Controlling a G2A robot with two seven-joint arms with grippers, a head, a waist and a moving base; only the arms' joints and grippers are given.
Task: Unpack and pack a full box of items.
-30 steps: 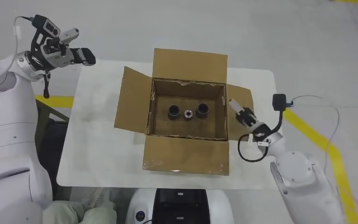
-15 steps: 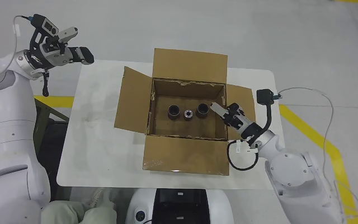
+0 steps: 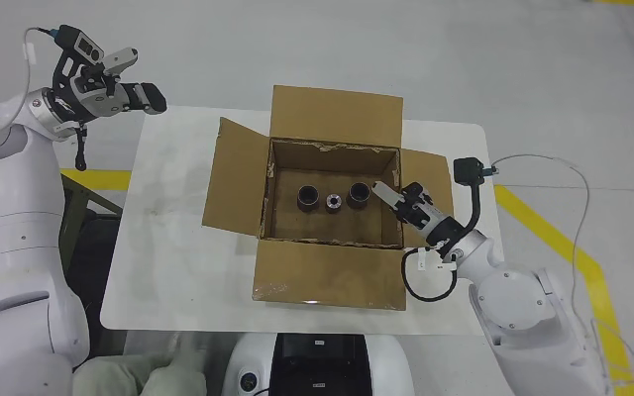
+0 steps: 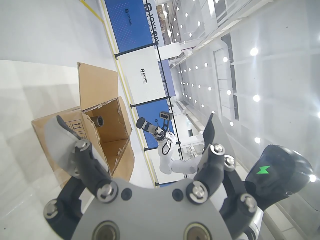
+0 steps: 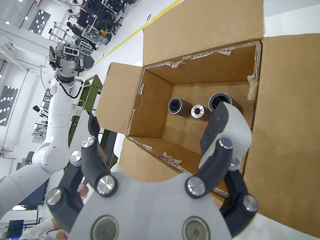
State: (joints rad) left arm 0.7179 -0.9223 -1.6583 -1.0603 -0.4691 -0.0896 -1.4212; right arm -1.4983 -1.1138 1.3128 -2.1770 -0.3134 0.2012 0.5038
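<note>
White table [image 3: 163, 257]: rectangular, centre of the top view, on a grey floor [image 3: 515, 59].
Yellow floor line [image 3: 560, 238]: diagonal, right side.
Green metal frame [image 5: 91, 86]: on the floor.
Blue wall panels [image 4: 127, 18], ceiling lights [image 4: 253, 51]: hall background.

- A white table [image 3: 158, 247] with rounded corners lies across the middle of the top view, its long sides running left to right in the frame.
- One open cardboard box [image 3: 332, 277] stands directly on it, about mid-table.
- All four flaps are spread outward. The lower one reaches close to the table's lower edge, and the upper one overlaps its upper edge.
- Bare tabletop shows widest at the frame's left.
</note>
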